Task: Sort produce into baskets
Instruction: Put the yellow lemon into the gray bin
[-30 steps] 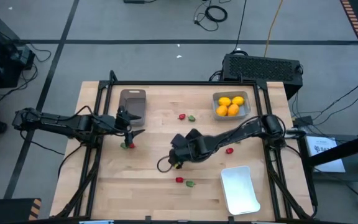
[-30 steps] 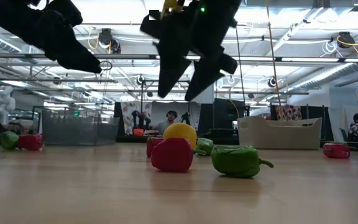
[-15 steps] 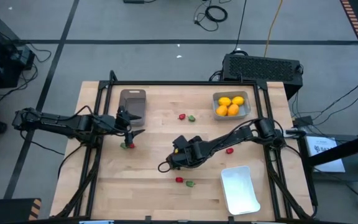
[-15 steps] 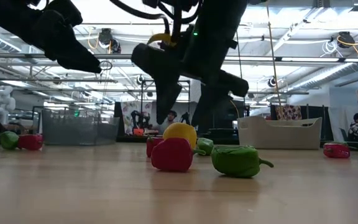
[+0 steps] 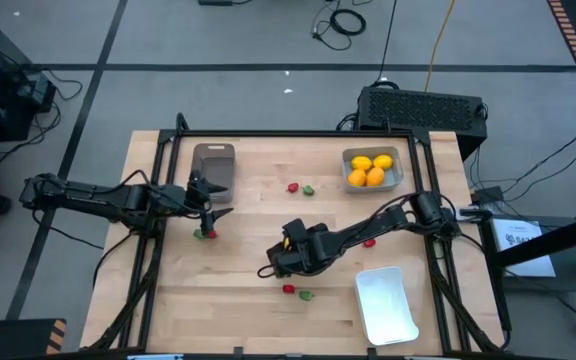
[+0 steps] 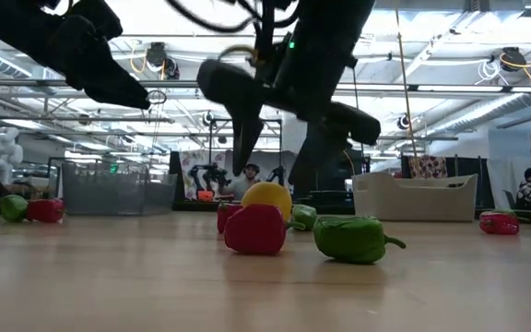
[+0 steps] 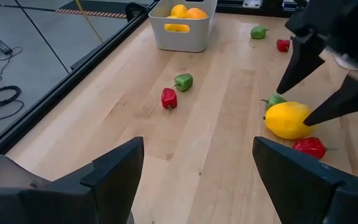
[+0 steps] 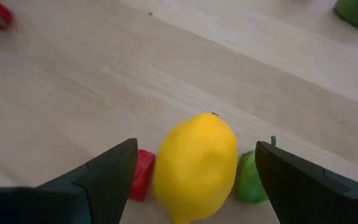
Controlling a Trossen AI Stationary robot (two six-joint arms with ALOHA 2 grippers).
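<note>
Right hand (image 8: 194,171) wide open, straddling yellow lemon (image 8: 196,165) – not gripping; left hand (image 5: 211,206) open, empty.

I see the table (image 5: 248,300) as pale wood, its grain running lengthwise, smooth with a soft satin sheen. The lemon (image 8: 196,167) looks like smooth, slightly glossy plastic, and the red pepper (image 6: 255,230) and green pepper (image 6: 352,238) near it shine the same way. My right gripper (image 8: 194,180) has matt black plastic-looking fingers. The grey-blue basket (image 7: 180,37) appears matt, moulded plastic.
</note>
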